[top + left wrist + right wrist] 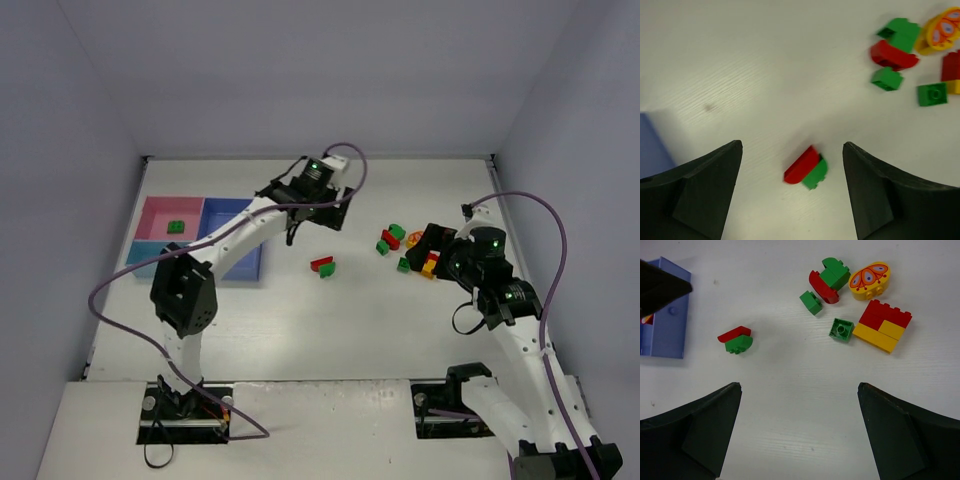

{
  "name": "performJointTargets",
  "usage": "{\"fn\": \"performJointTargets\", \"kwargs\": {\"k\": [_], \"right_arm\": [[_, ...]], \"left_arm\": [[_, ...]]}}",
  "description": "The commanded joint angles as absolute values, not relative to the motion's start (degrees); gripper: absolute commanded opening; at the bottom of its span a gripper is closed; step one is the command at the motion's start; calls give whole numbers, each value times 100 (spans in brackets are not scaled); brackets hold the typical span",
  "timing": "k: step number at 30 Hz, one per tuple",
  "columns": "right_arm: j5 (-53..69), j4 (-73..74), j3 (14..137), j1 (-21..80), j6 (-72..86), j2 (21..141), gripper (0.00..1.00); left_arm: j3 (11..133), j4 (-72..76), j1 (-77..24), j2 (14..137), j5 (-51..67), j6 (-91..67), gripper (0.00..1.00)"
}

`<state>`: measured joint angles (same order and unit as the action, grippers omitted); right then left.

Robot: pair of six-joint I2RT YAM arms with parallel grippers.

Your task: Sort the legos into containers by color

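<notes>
"Left wrist view: what am I lined up on?"

"You have a red brick (801, 165) and a green brick (816, 173) lying on the bare table, touching along one side. They sit just ahead of the left gripper (792, 147), whose fingers stand wide apart with nothing between them. My read is that you are about to pick from this pair."

"Both at once?"

"No: two colours, two trays. Turn the wrist so you close across the red brick's ends rather than across the seam, and the green one should stay behind. If they cling, push them apart with one finger first. A green piece (176, 227) already lies in the pink tray (150, 213), so I'd send green there."

"And the red?"

"That I can't tell you. In the top view your left arm crosses the blue tray (222, 210) and part of the light-blue tray (145, 256). In the right wrist view a dark shape (660, 287) cuts off the blue tray's corner, with only a sliver of red and yellow peeping out. The right gripper (799, 387), fingers also apart and empty, hangs over the heap of legos (882, 325) and hides part of it from above. Your left fingers are still well above the table, so descend slowly."
</notes>
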<state>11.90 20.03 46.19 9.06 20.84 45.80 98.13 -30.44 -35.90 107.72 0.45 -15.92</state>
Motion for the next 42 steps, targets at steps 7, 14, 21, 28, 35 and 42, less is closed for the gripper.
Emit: {"fn": "performJointTargets", "kwargs": {"k": [7,14,21,28,35,42], "right_arm": [[1098,1705,4579,923,2311,4403,100],[1248,1723,4544,932,2426,4368,100],[1301,1731,4500,923,2514,4272,100],[1336,1740,4535,923,2549,4280,100],[1345,1731,4544,923,2531,4271,100],[1406,1740,4579,932,2549,4254,100]], "left_arm": [[11381,-2409,-4579,12339,826,-730,75],[12005,-2145,-4772,13200,730,-677,75],[12182,-1759,-4772,13667,677,-712,75],[12366,-1599,-4772,14018,686,-843,72],[11875,-1240,-4772,13669,563,-914,24],[10592,-967,-4702,12359,80,-1046,12]]}}
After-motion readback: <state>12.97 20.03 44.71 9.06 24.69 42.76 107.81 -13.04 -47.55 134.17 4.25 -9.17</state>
